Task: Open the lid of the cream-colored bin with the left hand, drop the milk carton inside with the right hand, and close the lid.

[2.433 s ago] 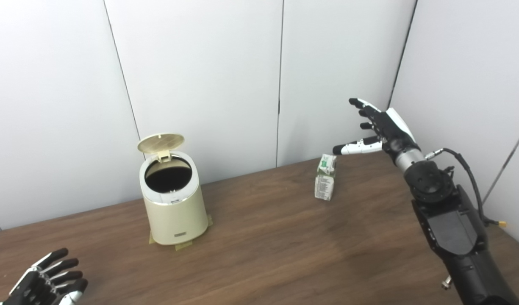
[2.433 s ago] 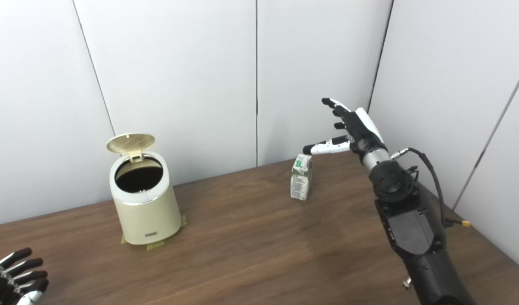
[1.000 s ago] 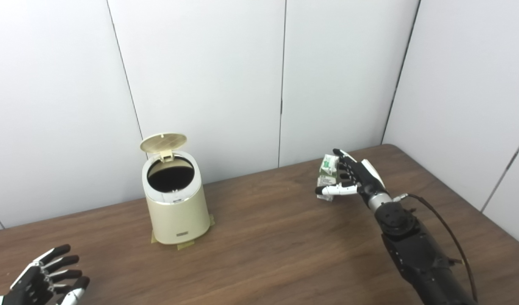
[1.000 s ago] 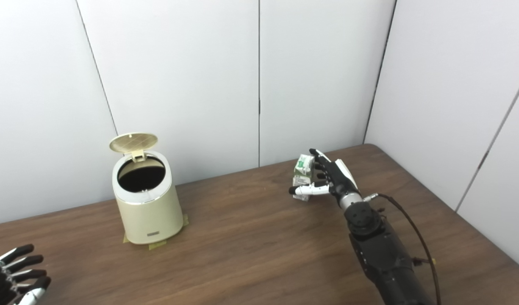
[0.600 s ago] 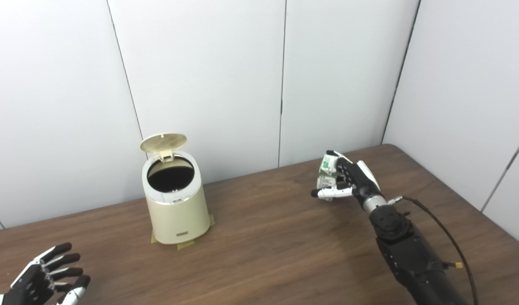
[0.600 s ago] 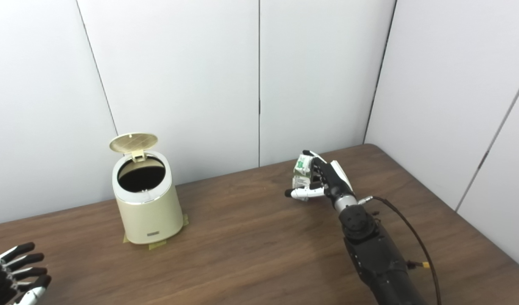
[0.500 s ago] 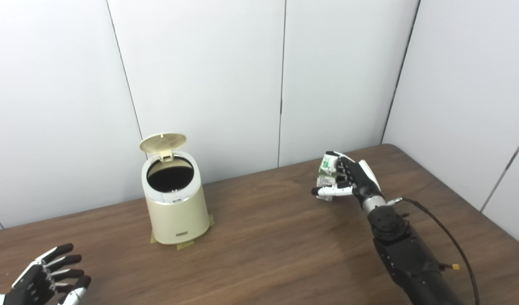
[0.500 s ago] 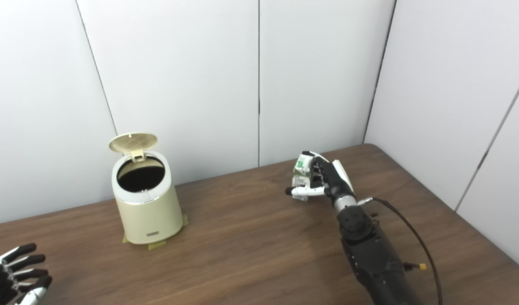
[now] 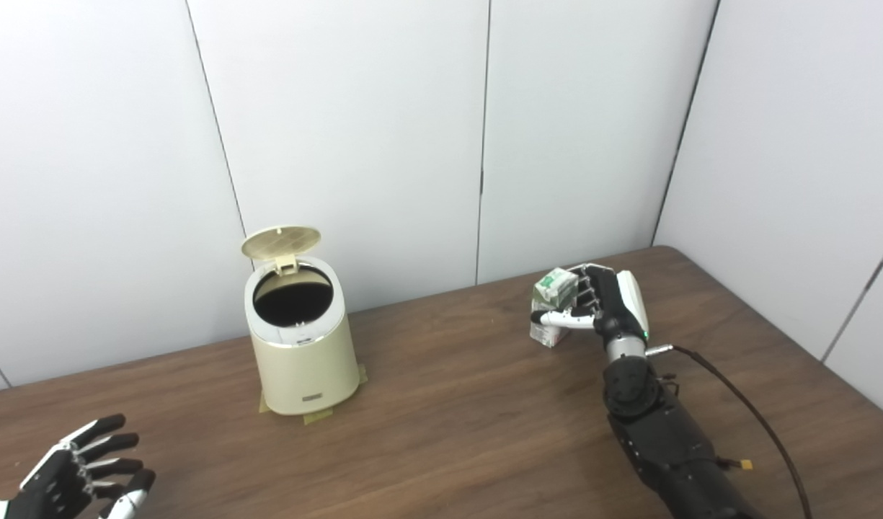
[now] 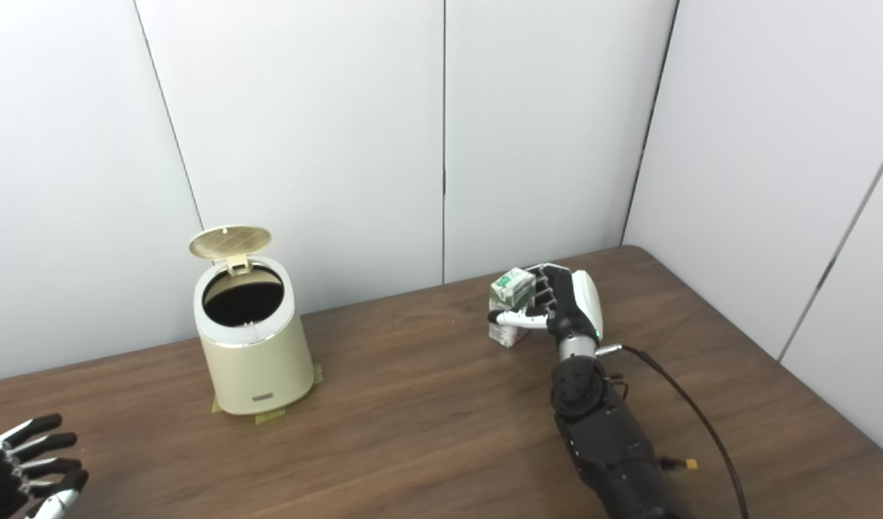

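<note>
Green-white milk carton (image 9: pixel 553 306) | print unreadable | right robot hand (image 9: pixel 605 304) gripping

Cream-colored bin (image 9: pixel 303 360), green-and-white milk carton (image 9: pixel 551 288), dark wood-grain table (image 9: pixel 441 440), black-and-white right hand (image 9: pixel 610 306).

The right hand (image 9: pixel 605 306) has black fingers (image 9: pixel 587 288), a white shell across the back and a white thumb with a dark tip. Behind it sits a silver wrist collar, then a chunky black forearm (image 9: pixel 664 440). A thin dark cable (image 9: pixel 737 404) loops off the wrist. The left hand (image 9: pixel 77 476) is black with white trim too.
</note>
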`<control>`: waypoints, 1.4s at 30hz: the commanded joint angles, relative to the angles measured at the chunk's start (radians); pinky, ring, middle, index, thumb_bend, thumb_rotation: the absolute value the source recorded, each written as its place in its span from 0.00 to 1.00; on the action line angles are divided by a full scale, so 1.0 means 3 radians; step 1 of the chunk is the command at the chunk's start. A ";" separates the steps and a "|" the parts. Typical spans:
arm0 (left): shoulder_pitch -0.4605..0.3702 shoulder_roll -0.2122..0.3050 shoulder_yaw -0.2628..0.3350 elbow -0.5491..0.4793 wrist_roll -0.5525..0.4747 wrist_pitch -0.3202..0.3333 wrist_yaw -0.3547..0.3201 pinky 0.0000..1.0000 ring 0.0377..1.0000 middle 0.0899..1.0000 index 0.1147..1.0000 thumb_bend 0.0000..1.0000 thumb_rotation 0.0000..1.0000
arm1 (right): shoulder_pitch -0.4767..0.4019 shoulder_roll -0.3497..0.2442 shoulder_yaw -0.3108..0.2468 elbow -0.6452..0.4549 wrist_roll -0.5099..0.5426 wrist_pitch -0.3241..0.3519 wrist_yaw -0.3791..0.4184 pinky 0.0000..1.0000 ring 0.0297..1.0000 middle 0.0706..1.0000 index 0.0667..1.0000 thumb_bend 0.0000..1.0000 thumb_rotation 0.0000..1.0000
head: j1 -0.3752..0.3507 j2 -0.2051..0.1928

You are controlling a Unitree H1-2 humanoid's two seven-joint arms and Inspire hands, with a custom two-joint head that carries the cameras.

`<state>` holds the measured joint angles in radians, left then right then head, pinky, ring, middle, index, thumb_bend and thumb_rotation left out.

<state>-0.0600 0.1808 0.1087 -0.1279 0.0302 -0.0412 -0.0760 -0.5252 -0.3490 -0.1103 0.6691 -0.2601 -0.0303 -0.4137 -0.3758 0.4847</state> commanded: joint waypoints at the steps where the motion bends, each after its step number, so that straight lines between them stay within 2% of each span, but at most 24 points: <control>1: -0.0072 0.0021 0.0014 -0.0095 -0.0071 -0.0063 0.0011 0.47 0.60 0.68 0.73 0.48 0.00 | -0.0173 -0.0022 0.0005 -0.0062 -0.0048 -0.0133 -0.0111 0.37 0.41 0.40 0.46 0.53 0.00 | 0.0021 0.0008; 4: -0.0079 0.0028 0.0003 -0.0077 -0.0041 -0.0074 0.0013 0.47 0.59 0.68 0.73 0.49 0.00 | -0.0169 -0.0002 0.0008 -0.0068 -0.0037 -0.0175 -0.0151 0.37 0.41 0.40 0.47 0.53 0.00 | 0.0032 0.0007; 8: -0.0089 0.0035 -0.0009 -0.0023 -0.0023 -0.0131 0.0016 0.46 0.59 0.67 0.73 0.48 0.00 | -0.0140 0.0017 0.0006 -0.0229 0.0025 -0.0344 -0.0088 0.34 0.38 0.39 0.49 0.52 0.00 | 0.0052 0.0002; 12: -0.0107 0.0032 -0.0015 0.0058 -0.0034 -0.0198 0.0013 0.45 0.58 0.67 0.73 0.48 0.00 | -0.0120 0.0073 0.0023 -0.0657 0.0042 -0.0203 0.0034 0.33 0.38 0.39 0.49 0.52 0.00 | 0.0090 -0.0017; 15: -0.0118 0.0016 -0.0027 0.0092 -0.0038 -0.0228 0.0015 0.45 0.58 0.67 0.72 0.50 0.00 | -0.0117 0.0134 0.0062 -0.1032 0.0032 -0.0242 0.0120 0.32 0.37 0.39 0.49 0.52 0.00 | 0.0158 -0.0027; 19: -0.0127 0.0000 -0.0046 0.0155 -0.0021 -0.0259 0.0029 0.47 0.59 0.67 0.72 0.51 0.00 | -0.0153 0.0310 0.0105 -0.1611 0.0062 0.0072 0.0290 0.32 0.37 0.41 0.48 0.53 0.00 | 0.0256 -0.0038; 22: -0.0128 -0.0025 -0.0056 0.0217 -0.0046 -0.0287 0.0028 0.49 0.60 0.68 0.72 0.52 0.00 | -0.0190 0.0426 0.0137 -0.1882 0.0088 0.0232 0.0410 0.32 0.37 0.41 0.47 0.53 0.00 | 0.0351 -0.0051; 26: -0.0127 -0.0075 -0.0077 0.0293 -0.0035 -0.0353 0.0051 0.49 0.60 0.67 0.72 0.54 0.00 | -0.0252 0.0545 0.0190 -0.2066 0.0110 0.0216 0.0550 0.33 0.37 0.41 0.47 0.53 0.00 | 0.0506 -0.0075; 34: -0.0124 -0.0173 -0.0143 0.0390 0.0058 -0.0381 0.0127 0.52 0.61 0.67 0.73 0.61 0.00 | -0.0362 0.0774 0.0270 -0.2311 0.0141 0.0383 0.0712 0.33 0.36 0.41 0.48 0.52 0.00 | 0.0812 -0.0110; 39: -0.0126 -0.0219 -0.0217 0.0517 0.0126 -0.0558 0.0173 0.56 0.61 0.67 0.73 0.65 0.08 | -0.0415 0.0944 0.0351 -0.2299 0.0128 0.0365 0.0756 0.32 0.35 0.40 0.49 0.52 0.00 | 0.1006 -0.0130; 42: -0.0122 -0.0256 -0.0246 0.0547 0.0145 -0.0592 0.0208 0.56 0.61 0.67 0.73 0.66 0.11 | -0.0447 0.1061 0.0408 -0.2270 0.0106 0.0373 0.0747 0.32 0.35 0.40 0.49 0.52 0.00 | 0.1064 -0.0131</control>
<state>-0.0845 0.1228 0.0454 0.0163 0.0536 -0.1786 -0.0312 -0.5812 -0.0438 0.0081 0.0159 -0.2255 0.1067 -0.1872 -0.0614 0.4449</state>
